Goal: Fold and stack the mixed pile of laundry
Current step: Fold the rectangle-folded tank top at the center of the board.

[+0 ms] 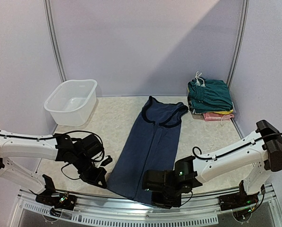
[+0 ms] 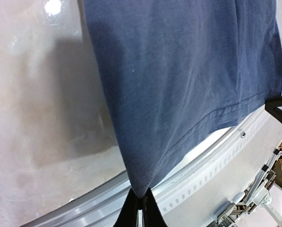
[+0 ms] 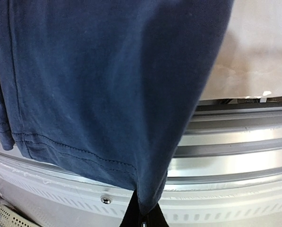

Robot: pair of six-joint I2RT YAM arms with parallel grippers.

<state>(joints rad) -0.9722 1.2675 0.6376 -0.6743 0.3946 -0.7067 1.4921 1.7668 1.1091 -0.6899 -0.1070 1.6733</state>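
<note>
Far left, well clear: white tub (image 1: 65, 116). Near edge: left gripper (image 2: 141, 202) clamped on the near-left hem corner of the navy sleeveless top (image 1: 150, 146), which lies flat mid-table with its long axis running away to the neckline. The right gripper (image 3: 143, 215) is clamped on the near-right corner, a little closer to the near edge than the left. Far right: folded stack (image 1: 209, 97), beside the neckline, judged no obstacle to carrying the hem forward.

A navy top (image 1: 152, 146), sleeveless with dark trim at neck and armholes, lies flat and lengthwise on the worktop (image 1: 112, 123), neck far, hem at the near edge. At the far right, folded teal shorts (image 1: 209, 94) with a white drawstring (image 1: 199, 79) top a yellow piece (image 1: 224, 113) and a pink piece (image 1: 216, 117).
</note>
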